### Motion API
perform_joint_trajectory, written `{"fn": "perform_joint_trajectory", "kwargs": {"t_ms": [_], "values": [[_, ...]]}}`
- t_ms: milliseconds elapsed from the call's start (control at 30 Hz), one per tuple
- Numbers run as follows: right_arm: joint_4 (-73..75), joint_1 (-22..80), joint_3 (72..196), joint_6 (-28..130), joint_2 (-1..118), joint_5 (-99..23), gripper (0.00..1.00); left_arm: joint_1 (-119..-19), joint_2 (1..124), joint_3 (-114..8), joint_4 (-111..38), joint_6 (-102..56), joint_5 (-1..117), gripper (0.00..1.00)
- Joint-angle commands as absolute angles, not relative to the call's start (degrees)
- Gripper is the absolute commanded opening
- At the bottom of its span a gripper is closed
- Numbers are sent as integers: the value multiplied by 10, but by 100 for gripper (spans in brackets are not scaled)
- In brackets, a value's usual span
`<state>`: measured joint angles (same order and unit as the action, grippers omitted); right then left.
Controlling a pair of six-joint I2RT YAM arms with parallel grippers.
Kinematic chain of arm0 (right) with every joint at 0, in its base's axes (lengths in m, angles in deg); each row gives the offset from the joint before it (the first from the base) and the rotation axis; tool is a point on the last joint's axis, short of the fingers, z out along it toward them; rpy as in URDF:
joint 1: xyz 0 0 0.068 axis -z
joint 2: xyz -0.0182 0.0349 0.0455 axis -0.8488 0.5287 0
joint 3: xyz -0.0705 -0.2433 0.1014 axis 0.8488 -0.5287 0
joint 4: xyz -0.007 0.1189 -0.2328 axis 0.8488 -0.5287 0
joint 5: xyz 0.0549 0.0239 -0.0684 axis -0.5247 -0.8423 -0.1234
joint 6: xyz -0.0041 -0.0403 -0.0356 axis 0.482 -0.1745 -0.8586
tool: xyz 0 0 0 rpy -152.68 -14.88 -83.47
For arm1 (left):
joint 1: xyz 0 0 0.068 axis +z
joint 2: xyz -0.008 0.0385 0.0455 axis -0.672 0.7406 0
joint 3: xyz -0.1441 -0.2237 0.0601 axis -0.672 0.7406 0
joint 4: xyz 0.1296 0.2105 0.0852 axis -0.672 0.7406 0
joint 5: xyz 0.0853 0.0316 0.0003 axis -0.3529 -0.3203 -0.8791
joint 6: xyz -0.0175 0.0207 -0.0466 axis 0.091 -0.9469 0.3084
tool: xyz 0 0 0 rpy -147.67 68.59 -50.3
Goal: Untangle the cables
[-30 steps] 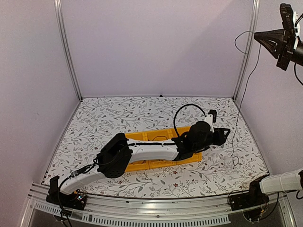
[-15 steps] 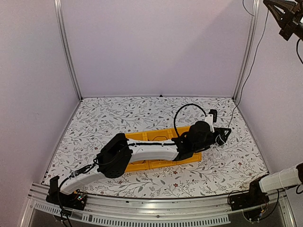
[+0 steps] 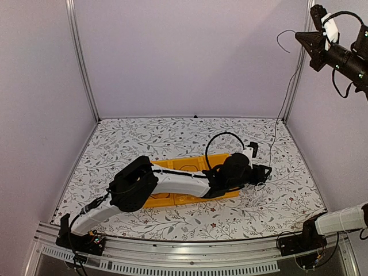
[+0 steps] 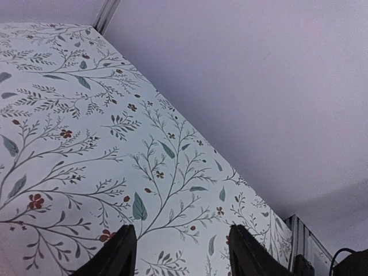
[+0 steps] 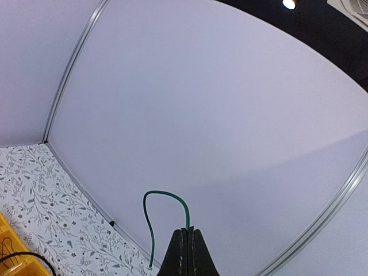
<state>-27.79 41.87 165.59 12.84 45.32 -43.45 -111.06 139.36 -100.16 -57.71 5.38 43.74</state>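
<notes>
Right pincer [image 5: 187, 232] up high, pinching green cable [image 5: 148, 236] | cable dangles near-vertical toward surface [image 3: 144, 135] | left pincer [image 4: 181, 233] parted, empty

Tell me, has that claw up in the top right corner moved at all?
Yes. The right claw, pinching the green cable, rose, then dropped back further left; its tip now overlaps the corner post.

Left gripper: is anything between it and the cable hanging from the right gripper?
Nothing visible does. The green cable hangs from the shut right gripper down toward the open left gripper, whose wrist view shows only the floral table between its fingers.
</notes>
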Motion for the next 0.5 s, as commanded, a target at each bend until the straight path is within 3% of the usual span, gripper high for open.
{"fn": "perform_joint_trajectory", "kwargs": {"t_ms": [0, 267, 467], "values": [[-284, 420, 1574, 95, 410, -388, 0, -1092, 1298, -971, -531, -2, 387, 59], [-306, 421, 1485, 74, 354, -354, 0, -1069, 1164, -787, -604, -48, 345, 67], [-338, 421, 1473, 84, 350, -386, 0, -1067, 1119, -696, -749, -107, 445, 67]]}}
